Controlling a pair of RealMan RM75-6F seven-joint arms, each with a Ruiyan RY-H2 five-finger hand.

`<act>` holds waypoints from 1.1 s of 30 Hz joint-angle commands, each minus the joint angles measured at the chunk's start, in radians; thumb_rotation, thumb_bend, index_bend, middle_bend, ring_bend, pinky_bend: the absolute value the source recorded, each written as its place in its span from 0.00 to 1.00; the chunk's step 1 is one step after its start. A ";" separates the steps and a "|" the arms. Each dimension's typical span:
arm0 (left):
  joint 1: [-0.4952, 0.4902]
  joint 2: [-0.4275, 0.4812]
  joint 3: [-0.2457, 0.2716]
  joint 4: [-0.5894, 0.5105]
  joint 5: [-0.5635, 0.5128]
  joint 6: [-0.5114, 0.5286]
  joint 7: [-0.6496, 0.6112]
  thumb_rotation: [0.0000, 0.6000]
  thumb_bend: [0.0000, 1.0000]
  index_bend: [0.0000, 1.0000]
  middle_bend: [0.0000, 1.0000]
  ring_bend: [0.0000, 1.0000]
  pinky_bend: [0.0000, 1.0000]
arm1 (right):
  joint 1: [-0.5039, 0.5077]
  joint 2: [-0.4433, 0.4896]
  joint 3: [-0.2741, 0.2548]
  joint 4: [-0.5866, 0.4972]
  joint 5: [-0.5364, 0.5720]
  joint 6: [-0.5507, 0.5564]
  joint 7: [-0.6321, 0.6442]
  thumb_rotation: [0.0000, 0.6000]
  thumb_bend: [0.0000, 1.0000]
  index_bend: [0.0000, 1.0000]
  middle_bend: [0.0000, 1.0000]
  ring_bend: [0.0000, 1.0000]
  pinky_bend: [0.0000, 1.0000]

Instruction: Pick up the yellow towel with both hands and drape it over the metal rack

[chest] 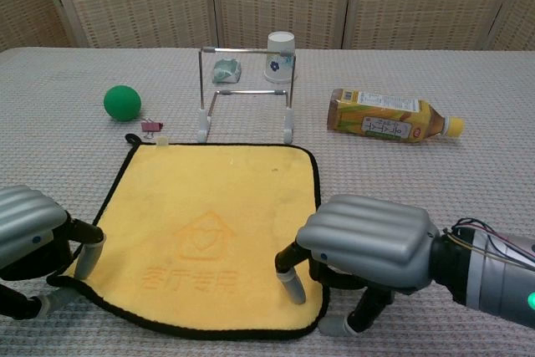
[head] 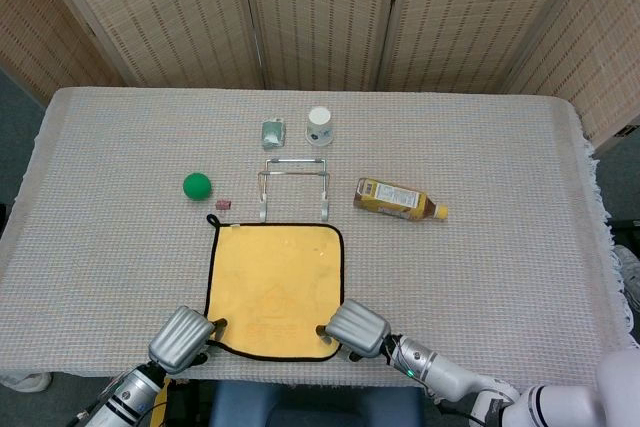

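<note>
Yellow towel [head: 275, 291] lies flat on the desk [head: 500, 167], black-edged, faint house print in the middle, hanging loop at its 11 o'clock corner. It sits at 6 o'clock from the metal rack [head: 293, 187], far edge just beside the rack's feet, not draped on it.

Left hand [head: 183, 339] is at the towel's 7 o'clock corner. In the chest view the left hand [chest: 32, 236] has a fingertip resting on the yellow cloth and a lower finger under the raised black hem, so it pinches that corner; the edge there is lifted slightly off the desk.

Right hand [head: 357, 327] is at the towel's 5 o'clock corner. In the chest view the right hand [chest: 368, 242] has one finger pressed down on the cloth just inside the hem and another finger down on the desk outside the hem. Cannot tell whether it actually grips the cloth; that corner looks flat.

Rack stands upright, nothing on it. Behind it at 12 o'clock: small crumpled green packet [head: 272, 133] and white paper cup [head: 319, 126] upside down, side by side. Green ball [head: 197, 185] at 9 o'clock from the rack, well apart; small pink binder clip [head: 223, 205] between ball and towel loop. Tea bottle [head: 398, 199] lies on its side at 3 o'clock from the rack, yellow cap pointing to 4 o'clock. Woven screens [head: 320, 7] behind the desk.
</note>
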 commanded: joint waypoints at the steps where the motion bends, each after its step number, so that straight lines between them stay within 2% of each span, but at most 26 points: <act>1: -0.002 0.001 0.000 0.005 0.010 0.005 -0.007 1.00 0.52 0.65 1.00 0.85 0.91 | 0.001 -0.012 0.002 0.011 0.005 0.013 -0.004 1.00 0.42 0.58 0.93 0.98 1.00; 8: -0.008 0.020 -0.006 0.004 0.032 0.024 -0.024 1.00 0.52 0.65 1.00 0.85 0.91 | -0.006 -0.045 0.005 0.041 -0.005 0.080 0.017 1.00 0.59 0.70 0.95 1.00 1.00; 16: -0.029 0.090 -0.051 -0.048 0.058 0.080 -0.105 1.00 0.52 0.65 1.00 0.85 0.91 | -0.007 -0.010 0.038 -0.001 -0.011 0.162 0.044 1.00 0.64 0.75 0.96 1.00 1.00; 21: -0.066 0.162 -0.116 -0.103 0.063 0.106 -0.157 1.00 0.52 0.65 1.00 0.85 0.91 | -0.012 0.023 0.094 -0.039 -0.015 0.247 0.049 1.00 0.66 0.76 0.97 1.00 1.00; 28: -0.144 0.263 -0.240 -0.183 0.072 0.129 -0.215 1.00 0.52 0.65 1.00 0.85 0.91 | -0.019 0.089 0.188 -0.100 -0.001 0.357 0.033 1.00 0.66 0.78 0.97 1.00 1.00; 33: -0.204 0.302 -0.331 -0.212 -0.004 0.093 -0.260 1.00 0.52 0.65 1.00 0.85 0.91 | -0.023 0.133 0.259 -0.143 0.034 0.407 -0.009 1.00 0.66 0.78 0.97 1.00 1.00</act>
